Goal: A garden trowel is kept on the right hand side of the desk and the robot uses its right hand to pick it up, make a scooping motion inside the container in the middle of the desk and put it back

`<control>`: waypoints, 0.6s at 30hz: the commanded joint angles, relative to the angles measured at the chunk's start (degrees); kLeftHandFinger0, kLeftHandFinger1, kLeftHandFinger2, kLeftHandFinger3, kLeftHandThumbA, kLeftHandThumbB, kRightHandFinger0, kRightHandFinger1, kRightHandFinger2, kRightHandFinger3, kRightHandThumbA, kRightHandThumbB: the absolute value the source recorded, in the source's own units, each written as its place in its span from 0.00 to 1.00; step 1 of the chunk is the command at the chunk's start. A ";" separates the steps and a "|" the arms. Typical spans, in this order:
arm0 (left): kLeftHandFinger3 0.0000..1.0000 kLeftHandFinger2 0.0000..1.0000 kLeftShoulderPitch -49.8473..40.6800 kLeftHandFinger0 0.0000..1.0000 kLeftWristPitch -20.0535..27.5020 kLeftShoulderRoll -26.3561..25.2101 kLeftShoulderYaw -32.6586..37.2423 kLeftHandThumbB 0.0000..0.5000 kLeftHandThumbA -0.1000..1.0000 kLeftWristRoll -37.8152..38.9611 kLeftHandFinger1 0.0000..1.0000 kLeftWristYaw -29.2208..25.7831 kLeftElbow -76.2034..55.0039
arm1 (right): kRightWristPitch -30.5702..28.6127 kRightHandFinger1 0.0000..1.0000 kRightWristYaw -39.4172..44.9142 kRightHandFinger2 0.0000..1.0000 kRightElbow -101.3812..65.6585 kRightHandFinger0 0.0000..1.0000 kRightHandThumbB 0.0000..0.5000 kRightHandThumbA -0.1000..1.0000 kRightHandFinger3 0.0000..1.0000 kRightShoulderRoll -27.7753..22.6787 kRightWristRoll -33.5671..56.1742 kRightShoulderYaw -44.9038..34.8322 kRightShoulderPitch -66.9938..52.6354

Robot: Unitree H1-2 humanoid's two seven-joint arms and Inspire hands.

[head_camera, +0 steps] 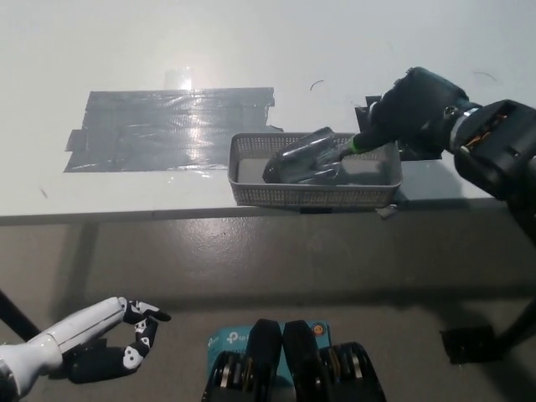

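Observation:
A grey mesh container (251, 194) sits at the desk's front edge, in the middle. The silver blade of the garden trowel (297, 157) lies inside it, tip toward the left wall. My black right hand (412, 109) is shut on the trowel's handle, just above the container's right end; a green band shows where the handle leaves the hand. My white left hand (100, 337) rests low at the lower left, below the desk, fingers curled and holding nothing.
A large patch of grey tape (167, 127) lies on the white desk (251, 42) left of the container. A dark patch (377, 107) shows behind my right hand. Below the desk edge, a black object (465, 342) lies on the floor.

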State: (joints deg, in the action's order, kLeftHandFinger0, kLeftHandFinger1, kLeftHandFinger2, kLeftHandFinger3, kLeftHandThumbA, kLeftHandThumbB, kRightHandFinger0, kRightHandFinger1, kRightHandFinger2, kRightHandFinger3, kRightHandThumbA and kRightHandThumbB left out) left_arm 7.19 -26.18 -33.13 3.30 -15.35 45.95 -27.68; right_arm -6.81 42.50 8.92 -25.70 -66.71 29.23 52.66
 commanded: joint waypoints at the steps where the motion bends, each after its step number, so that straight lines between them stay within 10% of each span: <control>1: 1.00 0.85 1.20 1.00 -0.75 0.23 -0.81 0.30 1.00 -2.48 0.88 2.90 -1.27 | 8.53 0.08 2.72 0.41 -0.17 0.00 0.00 0.06 0.72 3.05 -1.46 -1.80 -0.58; 4: 1.00 0.86 1.08 1.00 -0.75 0.69 -1.20 0.26 1.00 -2.72 0.88 3.42 -1.11 | 12.19 0.01 1.65 0.33 2.17 0.00 0.00 0.00 0.54 5.99 -0.44 -3.06 -2.27; 9: 1.00 0.86 0.81 1.00 -0.75 1.84 -2.16 0.30 1.00 -3.60 0.87 4.64 -0.94 | 17.13 0.04 -0.14 0.47 5.19 0.00 0.00 0.00 0.20 8.70 1.82 -6.77 -3.88; 11: 1.00 0.86 0.85 1.00 -0.75 2.02 -2.39 0.31 1.00 -4.42 0.87 5.36 -0.98 | 18.66 0.20 -0.16 0.61 6.02 0.00 0.00 0.00 0.33 9.28 3.98 -8.89 -4.50; 12: 1.00 0.85 0.60 1.00 -0.75 2.06 -2.34 0.29 1.00 -4.55 0.86 5.34 -1.17 | 19.36 0.62 -0.19 1.00 6.47 0.32 0.00 0.00 0.67 9.54 5.32 -10.08 -5.07; 13: 1.00 0.85 0.19 1.00 -0.75 2.14 -2.28 0.30 1.00 -4.45 0.86 5.24 -1.36 | 19.40 0.78 -0.22 0.99 6.56 0.62 0.00 0.00 0.76 9.45 7.20 -11.28 -5.97; 14: 1.00 0.85 0.11 1.00 -0.75 2.25 -2.41 0.28 1.00 -4.37 0.86 5.30 -1.35 | 19.61 0.72 -0.35 0.85 6.78 0.58 0.00 0.00 0.72 9.56 8.28 -12.25 -6.38; 15: 1.00 0.85 -0.04 1.00 -0.75 2.69 -2.91 0.31 1.00 -4.37 0.86 5.60 -1.20 | 19.96 0.36 -1.37 0.43 7.36 0.25 0.04 0.00 0.41 9.84 11.74 -15.10 -7.68; 16: 1.00 0.85 -0.26 1.00 -0.75 2.96 -3.20 0.32 1.00 -4.50 0.86 5.79 -1.18 | 20.00 0.17 -1.71 0.38 7.55 0.01 0.00 0.00 0.43 9.98 12.83 -15.93 -8.06; 18: 1.00 0.85 -0.52 1.00 -0.75 3.30 -3.36 0.32 1.00 -4.86 0.85 5.91 -1.14 | 18.17 0.23 -3.53 0.53 8.66 0.00 0.11 0.00 0.06 10.14 17.48 -19.09 -9.37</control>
State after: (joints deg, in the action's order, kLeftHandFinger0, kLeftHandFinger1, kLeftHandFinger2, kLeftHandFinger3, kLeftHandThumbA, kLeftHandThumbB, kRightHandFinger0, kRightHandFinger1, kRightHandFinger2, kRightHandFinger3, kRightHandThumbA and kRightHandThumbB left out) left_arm 6.71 -26.18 -29.90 1.45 -18.84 50.39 -27.68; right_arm 9.31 42.24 16.15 -15.44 -59.14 14.85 44.48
